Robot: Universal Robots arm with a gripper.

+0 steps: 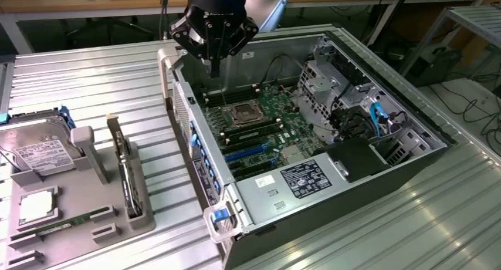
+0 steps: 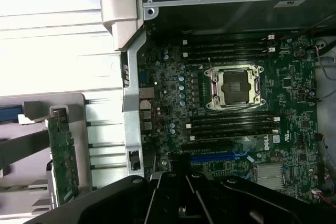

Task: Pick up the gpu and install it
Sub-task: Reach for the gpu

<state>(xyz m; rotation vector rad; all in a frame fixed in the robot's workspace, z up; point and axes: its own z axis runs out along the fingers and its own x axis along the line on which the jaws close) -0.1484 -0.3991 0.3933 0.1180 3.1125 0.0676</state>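
on the exterior view's left, a grey holder tray (image 1: 145,220) carries the hard drive (image 1: 35,154), the memory stick (image 1: 67,224) and the gpu (image 1: 125,167), which stands on edge in its slot, untouched. further right, the gripper (image 1: 215,66) hangs clenched and empty over the rear edge of the open computer case (image 1: 177,88), above the motherboard (image 1: 259,126). pickup and install are both not yet done.

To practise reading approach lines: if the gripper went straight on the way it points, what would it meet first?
The gripper would likely meet the motherboard inside the open case, near its memory slots; depth is unclear.
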